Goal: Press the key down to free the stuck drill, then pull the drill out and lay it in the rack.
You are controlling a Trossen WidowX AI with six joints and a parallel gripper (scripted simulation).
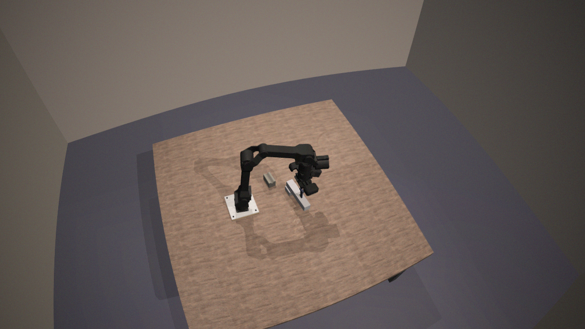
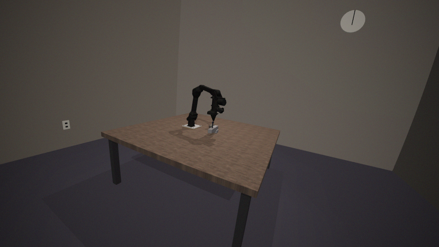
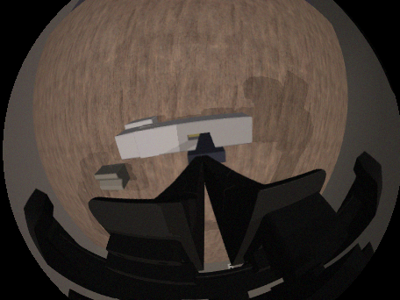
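Observation:
A long grey-white block [image 1: 292, 187] [image 2: 211, 131] [image 3: 155, 141] lies on the table. The dark blue key [image 1: 301, 193] [image 2: 212, 125] [image 3: 205, 153] stands upright in its top slot, with a wider head. A bit of yellow shows in the slot beside the key in the wrist view. I cannot make out the drill. The small beige rack [image 1: 269, 180] [image 3: 111, 179] has a groove along its top and lies between the block and the arm's base. My gripper [image 1: 303, 187] [image 2: 213, 119] [image 3: 202, 160] is shut and empty, pointing down just over the key's head; contact cannot be told.
The wooden table [image 1: 229, 278] [image 2: 172, 147] [image 3: 189, 57] carries everything. The arm's white base plate [image 1: 230, 211] [image 2: 198, 126] is beyond the rack from the block. A low pale tab [image 3: 140, 123] sticks out beside one end of the block.

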